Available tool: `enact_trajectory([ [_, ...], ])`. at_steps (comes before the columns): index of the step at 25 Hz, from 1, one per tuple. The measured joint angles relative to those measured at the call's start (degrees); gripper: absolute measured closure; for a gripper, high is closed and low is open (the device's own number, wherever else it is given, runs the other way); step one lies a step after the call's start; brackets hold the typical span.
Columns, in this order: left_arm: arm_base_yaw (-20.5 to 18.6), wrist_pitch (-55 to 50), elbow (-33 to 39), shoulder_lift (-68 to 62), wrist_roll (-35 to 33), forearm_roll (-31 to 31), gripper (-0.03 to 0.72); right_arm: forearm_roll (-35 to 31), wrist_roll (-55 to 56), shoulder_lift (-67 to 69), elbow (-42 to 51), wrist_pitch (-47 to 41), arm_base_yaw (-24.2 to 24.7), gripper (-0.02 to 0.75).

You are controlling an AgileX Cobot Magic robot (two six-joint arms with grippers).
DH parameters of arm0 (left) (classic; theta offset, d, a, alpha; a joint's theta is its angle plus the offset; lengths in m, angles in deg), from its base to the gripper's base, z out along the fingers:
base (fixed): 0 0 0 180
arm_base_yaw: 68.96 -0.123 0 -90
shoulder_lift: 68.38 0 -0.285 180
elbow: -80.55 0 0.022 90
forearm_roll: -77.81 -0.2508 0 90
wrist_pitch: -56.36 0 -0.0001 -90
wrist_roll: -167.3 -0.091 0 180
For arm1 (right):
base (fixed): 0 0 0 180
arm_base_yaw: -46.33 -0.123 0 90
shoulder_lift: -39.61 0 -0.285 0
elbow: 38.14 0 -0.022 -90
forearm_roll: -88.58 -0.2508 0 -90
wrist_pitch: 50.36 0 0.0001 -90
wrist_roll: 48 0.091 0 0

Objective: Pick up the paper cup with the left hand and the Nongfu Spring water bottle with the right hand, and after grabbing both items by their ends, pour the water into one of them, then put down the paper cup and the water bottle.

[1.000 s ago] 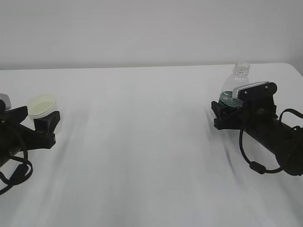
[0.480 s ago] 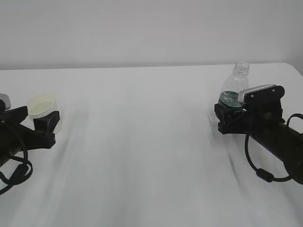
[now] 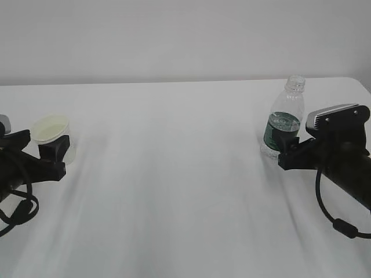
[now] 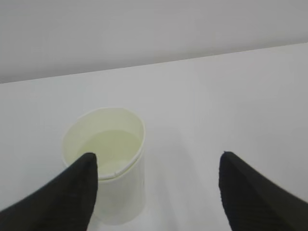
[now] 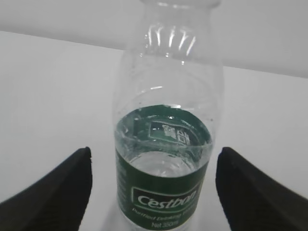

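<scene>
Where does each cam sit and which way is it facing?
Exterior: slanted down across the white table from the front; both arms show, left pincer at the paper cup, right pincer at the bottle.
Left wrist: behind open fingertips, facing the cup and the wall.
Right wrist: behind open fingertips, facing the bottle.
Shared: exterior and left wrist both see the cup; exterior and right wrist the bottle.

Soft, even light fills all three views, bright and flat, leaving only faint grey streaks of shadow on the white desk [image 3: 174, 174] in the exterior view. Small glints sit high on the C'estbon water bottle [image 5: 166, 144] in the right wrist view. Both wrist views are slightly soft, their dark lower corners blurred.
</scene>
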State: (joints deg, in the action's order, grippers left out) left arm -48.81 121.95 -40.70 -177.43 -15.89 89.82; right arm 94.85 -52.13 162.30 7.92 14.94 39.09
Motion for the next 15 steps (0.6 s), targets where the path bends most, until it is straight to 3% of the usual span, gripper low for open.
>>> enact_trajectory([
  [15, 0.0, -6.0, 0.3, 15.1, -4.2, 2.7, 0.128, 0.0, 0.2, -8.8, 6.9, 0.1, 0.0, 0.132],
])
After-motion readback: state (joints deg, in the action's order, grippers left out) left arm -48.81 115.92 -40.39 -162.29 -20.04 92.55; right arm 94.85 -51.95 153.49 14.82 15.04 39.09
